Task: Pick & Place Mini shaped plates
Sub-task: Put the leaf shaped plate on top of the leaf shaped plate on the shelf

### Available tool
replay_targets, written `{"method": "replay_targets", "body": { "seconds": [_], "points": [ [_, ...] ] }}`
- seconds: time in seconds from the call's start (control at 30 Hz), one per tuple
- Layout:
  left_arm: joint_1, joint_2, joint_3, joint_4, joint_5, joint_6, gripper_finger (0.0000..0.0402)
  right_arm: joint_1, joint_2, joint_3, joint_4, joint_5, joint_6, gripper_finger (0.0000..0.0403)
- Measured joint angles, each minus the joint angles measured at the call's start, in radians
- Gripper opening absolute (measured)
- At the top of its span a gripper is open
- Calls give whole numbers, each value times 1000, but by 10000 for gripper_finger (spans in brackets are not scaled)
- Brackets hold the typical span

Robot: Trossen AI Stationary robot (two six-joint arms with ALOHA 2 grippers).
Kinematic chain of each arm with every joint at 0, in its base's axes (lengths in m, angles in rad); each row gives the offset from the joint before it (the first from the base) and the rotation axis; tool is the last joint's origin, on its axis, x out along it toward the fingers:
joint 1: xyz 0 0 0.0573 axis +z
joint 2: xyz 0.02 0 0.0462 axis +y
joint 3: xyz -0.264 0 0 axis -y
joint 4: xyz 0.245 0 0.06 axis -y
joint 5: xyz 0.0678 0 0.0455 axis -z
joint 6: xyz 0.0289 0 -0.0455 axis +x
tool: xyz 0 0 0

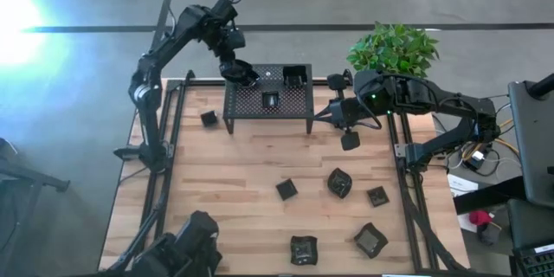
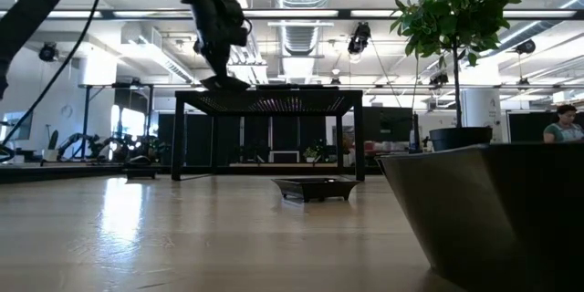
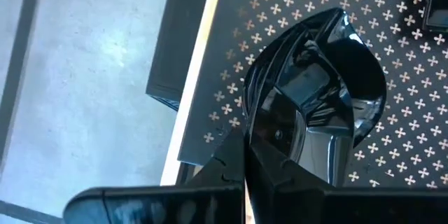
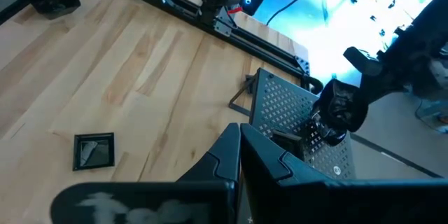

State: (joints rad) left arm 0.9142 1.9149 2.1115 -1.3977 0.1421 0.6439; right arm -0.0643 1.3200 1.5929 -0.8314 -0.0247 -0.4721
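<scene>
Where overhead hides it: gripped plate

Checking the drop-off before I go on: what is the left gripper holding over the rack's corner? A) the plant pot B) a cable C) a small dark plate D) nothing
C: the left gripper is shut on a small dark plate above the rack.
</scene>
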Motion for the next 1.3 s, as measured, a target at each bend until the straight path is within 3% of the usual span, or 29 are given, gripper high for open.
{"method": "replay_targets", "body": {
  "seconds": [0.27, 0.7, 1.3],
  "points": [
    [-6, 26, 73, -14, 3, 2, 0, 0, 0, 0, 0, 0, -3, 8],
    [-82, 29, 44, -18, -7, 30, 0, 0, 0, 0, 0, 0, -19, 8],
    [-82, 28, 27, 15, -24, 27, 0, 0, 0, 0, 0, 0, -18, 8]
  ]
}}
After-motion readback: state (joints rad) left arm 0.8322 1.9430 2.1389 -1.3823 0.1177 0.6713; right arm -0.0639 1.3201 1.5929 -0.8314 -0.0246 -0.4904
